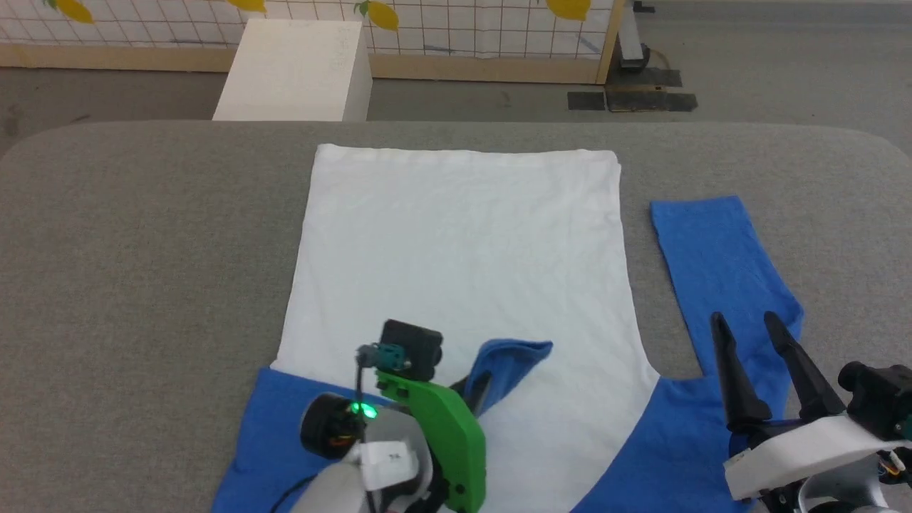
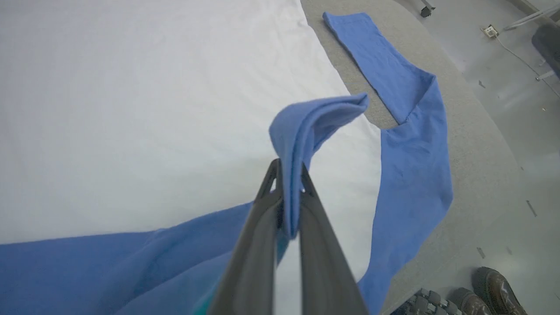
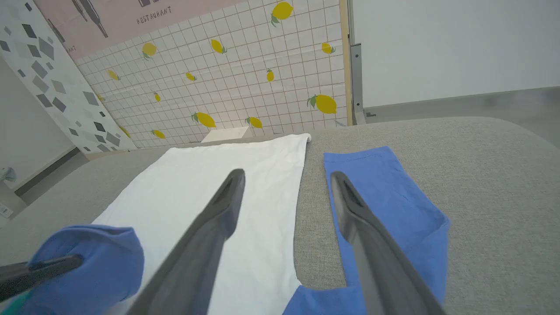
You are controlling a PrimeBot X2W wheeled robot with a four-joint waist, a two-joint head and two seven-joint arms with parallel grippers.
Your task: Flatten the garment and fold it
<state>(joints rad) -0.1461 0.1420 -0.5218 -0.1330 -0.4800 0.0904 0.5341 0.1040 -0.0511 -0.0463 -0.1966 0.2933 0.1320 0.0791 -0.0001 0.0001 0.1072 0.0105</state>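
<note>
One grey padded table [image 1: 128, 249] is seen, with one white box [image 1: 299, 68] on the floor beyond its far edge. One garment [image 1: 463, 242] is spread on the table. Its white body is laid flat in the middle, with the hem towards the far edge and the blue shoulders towards the near edge. Two blue sleeves and two grippers are counted, each gripper with two dark fingers.

At the left, the left gripper [image 2: 288, 168] is held above the near part of the white body. Its jaws are closed on the left sleeve [image 2: 315, 118]. The cloth is pinched between the fingertips, and the free cuff end is seen folded and lifted over the white cloth.

At the right, the right sleeve [image 1: 712, 263] is laid flat on the table, apart from the body and separated from it by a strip of bare grey surface. The right gripper [image 1: 744, 320] is seen over the near part of this sleeve with its jaws spread apart, and nothing is held between them. In the right wrist view the two fingers are seen straddling the grey strip, one over the white body and one over the sleeve. The cloth is not touched.
</note>
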